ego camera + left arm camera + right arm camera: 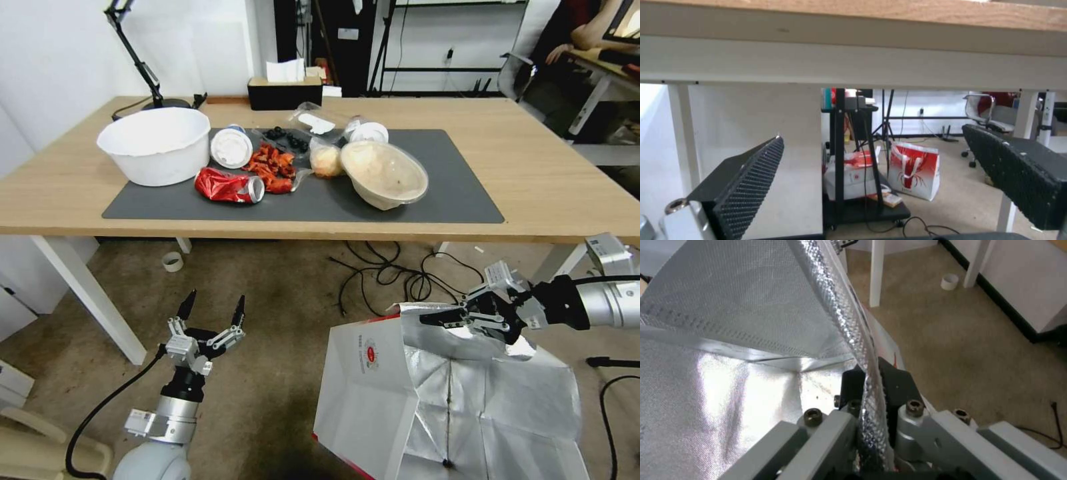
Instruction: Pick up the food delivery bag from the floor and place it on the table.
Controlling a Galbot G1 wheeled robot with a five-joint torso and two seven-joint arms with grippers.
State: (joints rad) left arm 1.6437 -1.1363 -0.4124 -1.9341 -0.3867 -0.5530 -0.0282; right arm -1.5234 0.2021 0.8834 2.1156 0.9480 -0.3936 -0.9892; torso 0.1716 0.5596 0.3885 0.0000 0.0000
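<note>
Head view: right gripper [443,319] pinches the bag [373,393] rim at 12 o'clock; left gripper [211,312] spread wide, idle. Next, I judge: raise it above the table [533,167].

Clamped in the black-and-silver right gripper [445,319], the food delivery bag [373,393] has a white outside with a small round red logo, a red bottom edge and a shiny silver foil lining with a fine embossed grid. Above both grippers, the table [547,167] is light wood on white legs, bearing a dark grey mat [460,193]. Beyond the left gripper [212,309], whose black pads [749,185] are dotted, lie a crushed red can [228,186] and white bowl [155,145].
</note>
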